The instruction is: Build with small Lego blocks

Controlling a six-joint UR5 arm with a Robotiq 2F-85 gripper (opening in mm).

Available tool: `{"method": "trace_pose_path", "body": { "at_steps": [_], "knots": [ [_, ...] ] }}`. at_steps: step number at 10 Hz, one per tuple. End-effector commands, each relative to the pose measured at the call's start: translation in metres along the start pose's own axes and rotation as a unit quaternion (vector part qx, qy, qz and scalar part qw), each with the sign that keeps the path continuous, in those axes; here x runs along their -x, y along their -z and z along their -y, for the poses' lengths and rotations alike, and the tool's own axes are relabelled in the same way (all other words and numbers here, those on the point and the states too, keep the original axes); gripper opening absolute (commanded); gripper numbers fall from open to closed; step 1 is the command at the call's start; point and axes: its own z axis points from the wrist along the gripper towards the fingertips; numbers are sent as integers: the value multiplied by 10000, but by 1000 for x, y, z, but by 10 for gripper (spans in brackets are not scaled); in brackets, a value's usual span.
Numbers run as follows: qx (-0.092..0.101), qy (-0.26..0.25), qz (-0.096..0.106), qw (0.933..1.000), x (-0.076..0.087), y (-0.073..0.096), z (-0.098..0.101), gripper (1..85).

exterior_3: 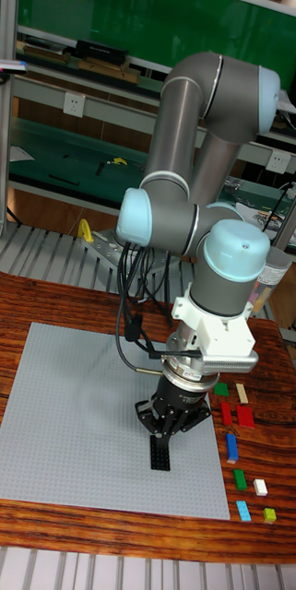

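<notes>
Wooden table point(37, 304) | grey baseplate point(65, 415) | end effector point(162, 441) at black Lego block point(159, 454) | loose bricks point(239, 419) beside

The table point(37, 304) shows reddish, strongly grained wood with a light sheen, and on it lies a matt grey studded plastic baseplate point(65, 415). The arm point(198, 120) has smooth satin-grey metal tubes with pale blue plastic caps, and the small Lego blocks point(245, 417) look like glossy plastic.

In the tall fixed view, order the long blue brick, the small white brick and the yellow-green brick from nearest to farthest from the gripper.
From the gripper:
1. Long blue Lego brick, just beside the grey baseplate's edge.
2. Small white Lego brick, lower down on the wood.
3. Small yellow-green Lego brick, nearest the table's front edge.
</notes>
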Motion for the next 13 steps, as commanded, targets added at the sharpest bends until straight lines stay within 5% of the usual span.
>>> {"method": "trace_pose_path", "body": {
  "at_steps": [1,3,13],
  "knots": [
    [81,-13,-35,10000,-2,11,3,13],
    [34,104,-31,9999,-3,15,15,13],
    [11,128,-5,9999,-2,15,17,13]
  ]
}}
